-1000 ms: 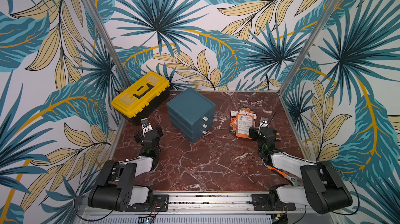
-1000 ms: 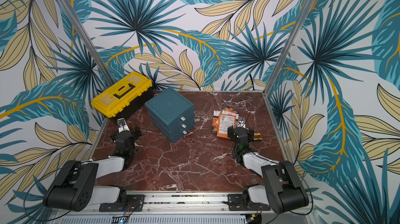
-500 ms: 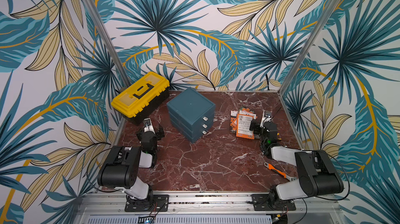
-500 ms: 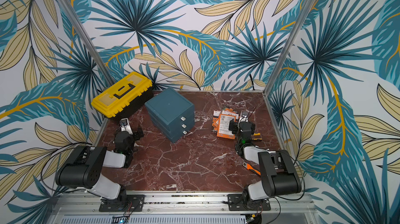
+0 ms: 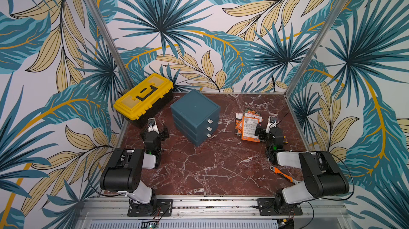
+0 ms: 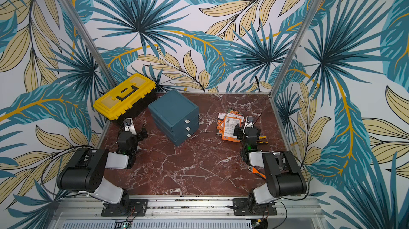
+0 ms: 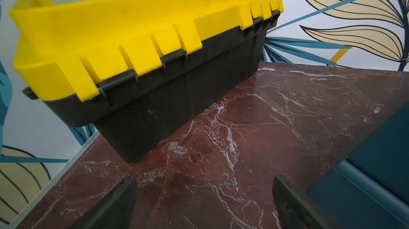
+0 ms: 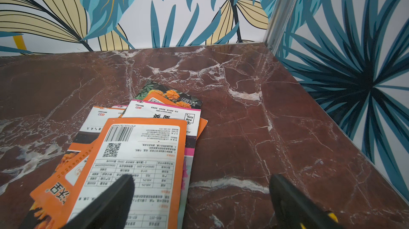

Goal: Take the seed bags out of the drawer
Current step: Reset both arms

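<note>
The seed bags [image 5: 249,126] [image 6: 231,126] lie in a loose overlapping pile on the marble table at the right, most of them showing orange-and-white printed backs [image 8: 141,155]. The teal three-drawer unit [image 5: 195,115] [image 6: 173,115] stands mid-table with all three drawers shut. My right gripper [image 5: 269,131] [image 8: 200,183] is open and low beside the pile's near right edge. One of its fingers [image 8: 115,197] hangs over the top bag, and nothing is held. My left gripper [image 5: 156,129] [image 7: 203,183] is open and empty, between the toolbox and the drawer unit.
A yellow-and-black toolbox [image 5: 143,97] [image 7: 132,40] sits shut at the back left. An orange-handled tool [image 5: 284,174] [image 6: 257,171] lies near the right arm's base. A small yellow-and-black tool [image 6: 262,139] lies just right of my right gripper. Patterned walls enclose the table.
Both arms have folded up, their rear links now standing higher near the front rail. The right gripper has slid slightly toward the back alongside the seed bags. Both grippers stay open.
</note>
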Tool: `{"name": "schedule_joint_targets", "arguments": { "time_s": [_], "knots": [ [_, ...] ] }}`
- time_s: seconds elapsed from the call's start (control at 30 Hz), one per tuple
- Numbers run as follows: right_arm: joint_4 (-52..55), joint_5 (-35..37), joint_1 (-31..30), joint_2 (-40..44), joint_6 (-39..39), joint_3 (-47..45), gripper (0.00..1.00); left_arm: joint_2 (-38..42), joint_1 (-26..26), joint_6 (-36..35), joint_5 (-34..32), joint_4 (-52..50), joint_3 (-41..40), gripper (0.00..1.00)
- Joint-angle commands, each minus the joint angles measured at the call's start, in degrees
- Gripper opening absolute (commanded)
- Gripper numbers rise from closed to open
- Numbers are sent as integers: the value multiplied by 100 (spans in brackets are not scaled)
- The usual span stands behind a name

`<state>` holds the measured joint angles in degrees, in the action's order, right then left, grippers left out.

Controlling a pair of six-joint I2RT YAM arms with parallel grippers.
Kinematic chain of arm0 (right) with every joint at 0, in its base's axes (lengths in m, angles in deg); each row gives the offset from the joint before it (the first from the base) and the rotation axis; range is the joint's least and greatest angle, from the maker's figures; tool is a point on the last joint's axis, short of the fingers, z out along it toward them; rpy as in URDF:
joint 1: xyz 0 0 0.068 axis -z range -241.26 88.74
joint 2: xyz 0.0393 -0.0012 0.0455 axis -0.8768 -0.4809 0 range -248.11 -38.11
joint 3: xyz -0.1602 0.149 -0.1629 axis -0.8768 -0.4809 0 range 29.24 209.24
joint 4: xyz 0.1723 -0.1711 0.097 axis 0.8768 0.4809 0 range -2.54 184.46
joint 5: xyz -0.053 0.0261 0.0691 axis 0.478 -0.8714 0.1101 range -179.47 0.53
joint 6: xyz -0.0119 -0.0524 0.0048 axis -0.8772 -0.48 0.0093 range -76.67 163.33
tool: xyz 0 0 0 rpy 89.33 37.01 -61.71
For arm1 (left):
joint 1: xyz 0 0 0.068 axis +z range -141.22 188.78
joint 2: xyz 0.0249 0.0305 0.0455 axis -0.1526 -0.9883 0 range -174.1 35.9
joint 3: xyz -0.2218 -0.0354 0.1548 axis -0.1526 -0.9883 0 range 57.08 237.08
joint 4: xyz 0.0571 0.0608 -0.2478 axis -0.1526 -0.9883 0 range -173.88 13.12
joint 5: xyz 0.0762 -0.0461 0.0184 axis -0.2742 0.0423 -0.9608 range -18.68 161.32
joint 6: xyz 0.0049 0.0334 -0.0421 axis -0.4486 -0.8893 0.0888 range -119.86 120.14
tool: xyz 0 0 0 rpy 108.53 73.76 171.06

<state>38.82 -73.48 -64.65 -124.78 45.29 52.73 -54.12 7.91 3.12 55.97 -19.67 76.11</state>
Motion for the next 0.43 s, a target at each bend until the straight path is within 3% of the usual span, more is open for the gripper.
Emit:
{"name": "schedule_joint_targets", "arguments": {
  "time_s": [0.0,0.4],
  "knots": [
    [-145,7,18,54,79,-81,99,-34,19,-66,43,140,128,100],
    [-62,-302,32,45,-31,-41,99,-29,25,-63,42,125,129,100]
  ]
}}
